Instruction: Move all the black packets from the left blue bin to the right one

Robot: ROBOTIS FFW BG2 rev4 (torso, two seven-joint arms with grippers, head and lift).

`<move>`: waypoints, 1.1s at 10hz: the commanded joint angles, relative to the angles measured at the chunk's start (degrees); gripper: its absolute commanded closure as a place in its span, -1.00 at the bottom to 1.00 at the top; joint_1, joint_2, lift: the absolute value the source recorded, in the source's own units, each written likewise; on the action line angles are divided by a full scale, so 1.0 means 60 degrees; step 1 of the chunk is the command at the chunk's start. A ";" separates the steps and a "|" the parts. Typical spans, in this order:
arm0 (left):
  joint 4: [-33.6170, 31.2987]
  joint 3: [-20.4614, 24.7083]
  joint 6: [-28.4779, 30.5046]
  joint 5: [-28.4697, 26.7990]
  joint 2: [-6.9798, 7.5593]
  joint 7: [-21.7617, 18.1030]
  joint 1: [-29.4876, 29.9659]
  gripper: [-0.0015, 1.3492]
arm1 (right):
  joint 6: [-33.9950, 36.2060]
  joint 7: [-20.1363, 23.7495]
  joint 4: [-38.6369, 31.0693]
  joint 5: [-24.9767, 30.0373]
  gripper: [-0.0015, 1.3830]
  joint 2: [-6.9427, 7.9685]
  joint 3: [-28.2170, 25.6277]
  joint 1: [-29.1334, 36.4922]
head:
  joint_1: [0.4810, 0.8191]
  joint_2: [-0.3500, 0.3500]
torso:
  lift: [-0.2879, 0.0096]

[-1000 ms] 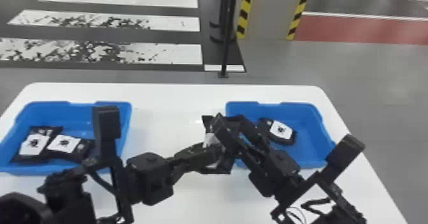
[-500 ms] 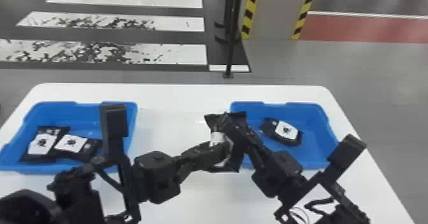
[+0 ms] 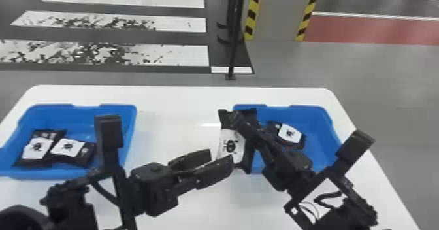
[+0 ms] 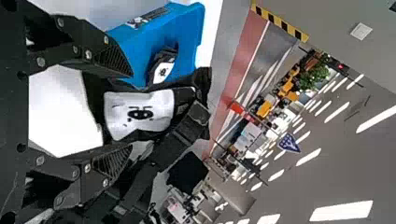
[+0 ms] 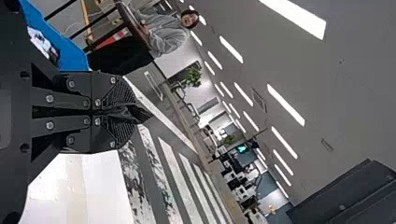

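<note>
Counter: white; it carries two blue bins, one nr its left edge, one nr its right edge.
R tool: clenched, grasping the held pkt by its upper end; in my R wrist view the two fingers of this R tool are pressed close together, w/ black film btw them.
Held pkt: black w/ white label, which faces my head cam; it hangs just beside the left wall of the R bin, partly in front of it as my head sees.
L tool: released, fingers spread; its tips are nr the lower part of the held pkt. In my L wrist view the pkt is in front of this L tool; if they touch, I cannot tell.
L bin: 2 black pkts inside, the left one and the right one, side by side and touching, labels up.
R bin: 1 black pkt w/ white label, the delivered pkt, lies abt. the middle, partly behind my R arm.
Floor: white stripes beyond the counter's far edge, also a black pole.
</note>
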 commanded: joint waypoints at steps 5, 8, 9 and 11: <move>-0.0679 0.0883 -0.0445 0.0181 -0.0133 -0.0099 0.1203 -0.74 | 0.0047 0.0000 0.2528 0.0683 0.85 -0.0409 -0.1437 -0.1795 | 0.27 -0.51 | -0.01; -0.1828 0.1988 -0.0961 -0.0028 -0.0470 -0.0084 0.2445 -0.74 | 0.0094 0.0000 0.4497 0.1426 0.84 -0.0541 -0.1913 -0.2967 | 0.27 -0.57 | -0.01; -0.2039 0.2254 -0.0961 -0.0162 -0.0543 -0.0084 0.2726 -0.73 | 0.0141 0.0000 0.4942 0.1845 0.81 -0.0541 -0.2123 -0.3295 | 0.27 -0.57 | -0.01; -0.2133 0.2578 -0.1008 -0.0143 -0.0661 -0.0070 0.2984 -0.73 | 0.0188 -0.0219 0.5552 0.2416 0.23 -0.0526 -0.2599 -0.3646 | 0.27 -0.60 | -0.01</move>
